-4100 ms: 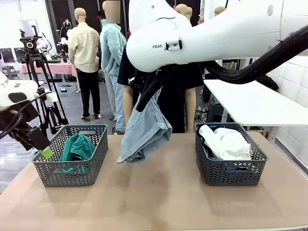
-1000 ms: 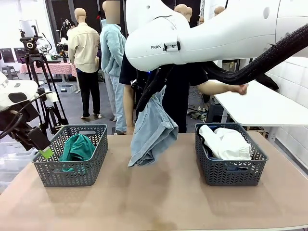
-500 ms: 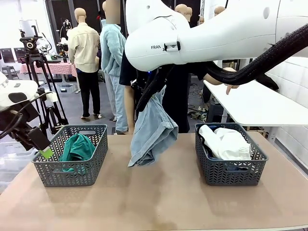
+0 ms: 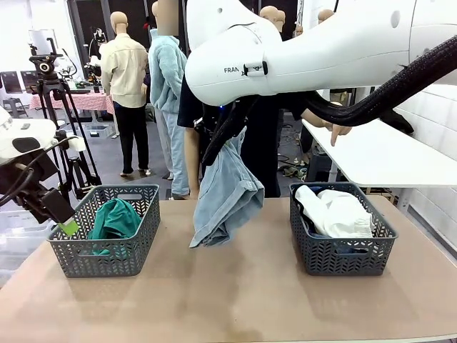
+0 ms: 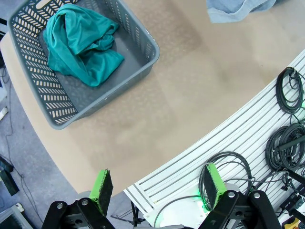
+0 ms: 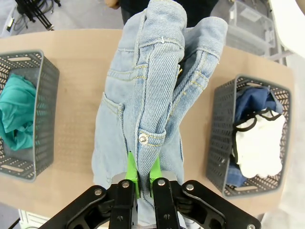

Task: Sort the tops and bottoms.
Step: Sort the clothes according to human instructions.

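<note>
A tan table in a workshop, with a person standing at its far side behind the raised arm. The right gripper is clamped on the waistband of the pale shorts, its green pads pressed together on a fold of denim just below the metal button. From that pinch the shorts hang down, long axis near vertical, over the middle of the table between the two baskets, the lower hem close above the tabletop; whether it touches cannot be told. In the right wrist view the back pocket faces the side of the left basket, which holds the teal shirt. The right basket holds the white shirt, and under it the dark jeans show. The shorts therefore hang about midway between both baskets; judged by the task, they belong with the jeans, so the carrying arm would swing toward its own side. The left gripper stands open and empty, off the table edge just beside the left basket.
</note>
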Controlling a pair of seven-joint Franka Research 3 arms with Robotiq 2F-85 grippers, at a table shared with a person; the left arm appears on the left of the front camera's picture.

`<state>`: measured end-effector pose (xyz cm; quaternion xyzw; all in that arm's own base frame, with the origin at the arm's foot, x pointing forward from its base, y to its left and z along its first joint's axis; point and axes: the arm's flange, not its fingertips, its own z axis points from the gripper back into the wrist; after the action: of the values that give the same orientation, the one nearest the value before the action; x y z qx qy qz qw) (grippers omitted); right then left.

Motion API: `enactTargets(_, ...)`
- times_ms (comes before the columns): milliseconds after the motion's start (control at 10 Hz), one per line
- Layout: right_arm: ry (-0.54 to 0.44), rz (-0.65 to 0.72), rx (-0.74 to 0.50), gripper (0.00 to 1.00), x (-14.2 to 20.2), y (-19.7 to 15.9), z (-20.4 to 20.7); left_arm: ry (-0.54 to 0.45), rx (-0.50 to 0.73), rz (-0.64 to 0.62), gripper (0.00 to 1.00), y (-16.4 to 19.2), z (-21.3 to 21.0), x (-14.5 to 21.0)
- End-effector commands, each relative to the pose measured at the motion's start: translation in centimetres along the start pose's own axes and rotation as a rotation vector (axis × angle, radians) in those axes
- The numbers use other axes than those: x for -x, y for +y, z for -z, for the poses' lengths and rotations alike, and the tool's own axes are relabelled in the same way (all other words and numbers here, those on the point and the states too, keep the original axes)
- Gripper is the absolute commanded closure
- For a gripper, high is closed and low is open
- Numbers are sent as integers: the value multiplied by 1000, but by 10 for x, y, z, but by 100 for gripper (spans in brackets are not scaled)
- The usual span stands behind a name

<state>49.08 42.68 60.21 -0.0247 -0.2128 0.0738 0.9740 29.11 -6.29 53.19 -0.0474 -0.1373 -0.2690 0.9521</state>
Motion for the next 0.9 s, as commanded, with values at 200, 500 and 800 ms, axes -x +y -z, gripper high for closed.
enactTargets(200, -9, 10, -21, 100, 0, -2, -4, 1, 7, 6, 0, 1, 3, 4)
enactTargets(500, -69, 14, 22, 100, -2, -6, -30, 1, 7, 6, 0, 1, 3, 4)
enactTargets(800, -213, 105, 117, 100, -7, -61, -119, 1, 7, 6, 0, 1, 3, 4)
